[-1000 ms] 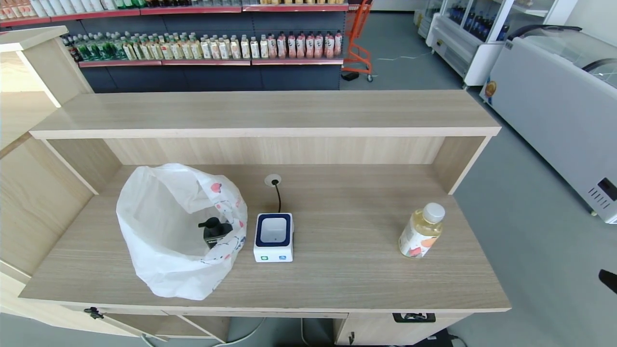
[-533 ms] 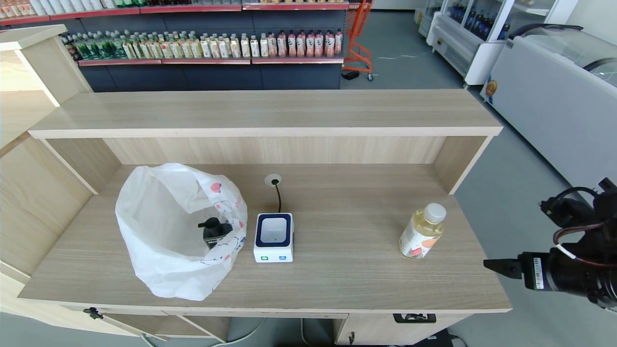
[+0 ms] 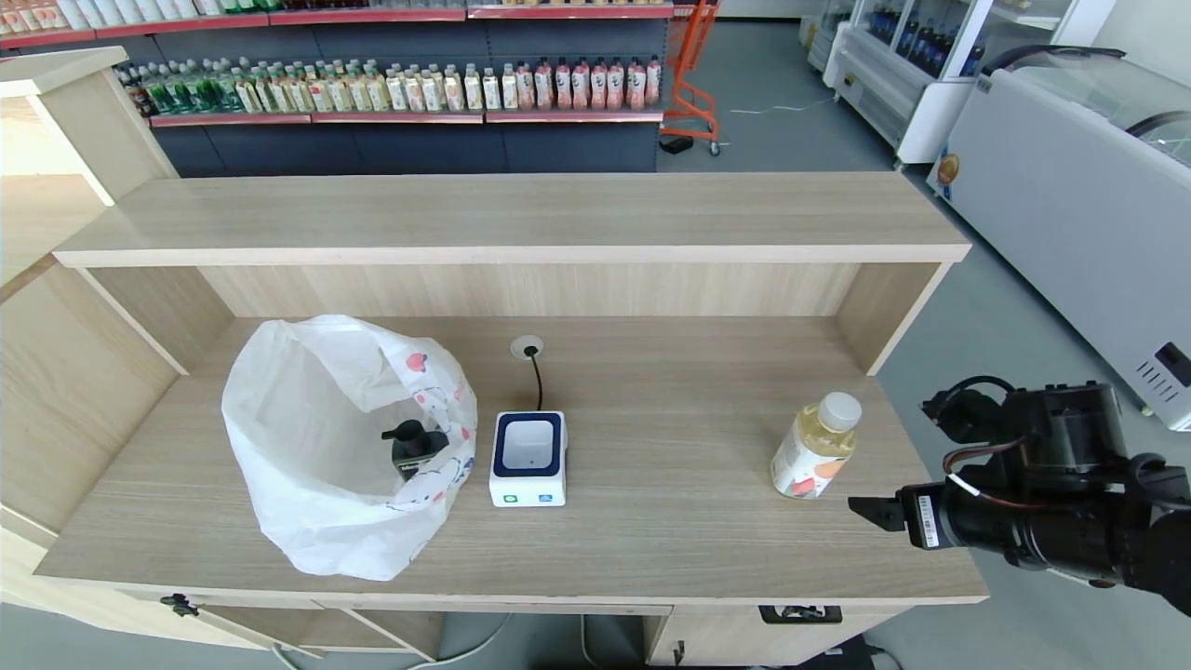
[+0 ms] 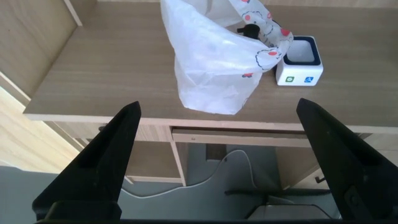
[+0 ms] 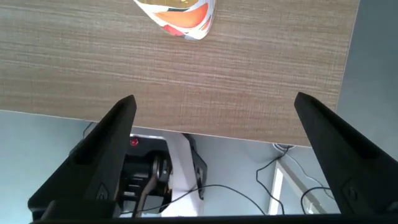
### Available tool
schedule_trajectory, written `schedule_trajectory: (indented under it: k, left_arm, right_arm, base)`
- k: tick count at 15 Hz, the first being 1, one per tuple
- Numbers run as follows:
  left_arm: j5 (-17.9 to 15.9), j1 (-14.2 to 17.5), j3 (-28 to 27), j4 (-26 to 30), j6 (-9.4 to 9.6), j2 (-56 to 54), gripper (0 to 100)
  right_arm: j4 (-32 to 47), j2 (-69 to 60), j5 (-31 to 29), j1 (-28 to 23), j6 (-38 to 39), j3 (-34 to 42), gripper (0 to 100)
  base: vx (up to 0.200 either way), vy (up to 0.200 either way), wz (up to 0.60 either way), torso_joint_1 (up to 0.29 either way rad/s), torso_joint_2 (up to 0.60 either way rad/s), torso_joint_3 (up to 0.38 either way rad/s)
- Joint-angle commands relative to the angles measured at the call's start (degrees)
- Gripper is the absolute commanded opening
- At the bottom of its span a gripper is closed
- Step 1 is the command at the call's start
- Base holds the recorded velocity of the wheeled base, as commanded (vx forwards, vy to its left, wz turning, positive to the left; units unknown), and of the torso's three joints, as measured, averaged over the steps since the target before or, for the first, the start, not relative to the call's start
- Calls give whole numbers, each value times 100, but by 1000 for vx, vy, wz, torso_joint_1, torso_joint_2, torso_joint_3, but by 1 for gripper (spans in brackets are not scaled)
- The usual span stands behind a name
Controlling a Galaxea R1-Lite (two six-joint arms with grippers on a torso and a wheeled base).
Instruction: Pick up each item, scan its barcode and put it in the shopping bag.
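The small clear plastic bottle of pale yellow drink [image 3: 812, 447] stands upright on the right side of the light wooden table [image 3: 670, 521], well apart from the other things. That leaves room all around it for a grab. It has a white round cap and a white label with orange and red pictures on it. The right gripper [image 3: 875, 514] is over the table's right side, near the bottle and pointing toward it. Its two black fingers are spread wide and hold nothing, so it looks ready to pick the bottle up. The white box scanner with the dark blue top [image 3: 528, 458] sits in the middle of the table, between the bottle and the bag, probably so each item can pass over it on the way. The white plastic shopping bag [image 3: 326, 447] sits on the left with its mouth open, and a black pump bottle [image 3: 412, 447] is already inside. The left gripper [image 4: 217, 107] hangs off the near edge by the bag, spread wide and empty.
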Motion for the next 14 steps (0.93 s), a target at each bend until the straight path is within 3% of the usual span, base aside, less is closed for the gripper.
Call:
schedule_trajectory:
  k: [1, 9, 14]
  left_arm:
    - [4, 1, 0, 0, -2, -2, 100]
    - [4, 1, 0, 0, -2, -2, 100]
    - [4, 1, 0, 0, -2, -2, 100]
  right_arm:
    - [-565, 543, -11, 2, -31, 62, 100]
    - [-1743, 1263, 33, 406, 5, -17, 100]
    - [-2824, 1949, -327, 538, -39, -105, 100]
  base:
    - [0, 0, 0, 0, 0, 0]
    - [0, 0, 0, 0, 0, 0]
    - [0, 0, 0, 0, 0, 0]
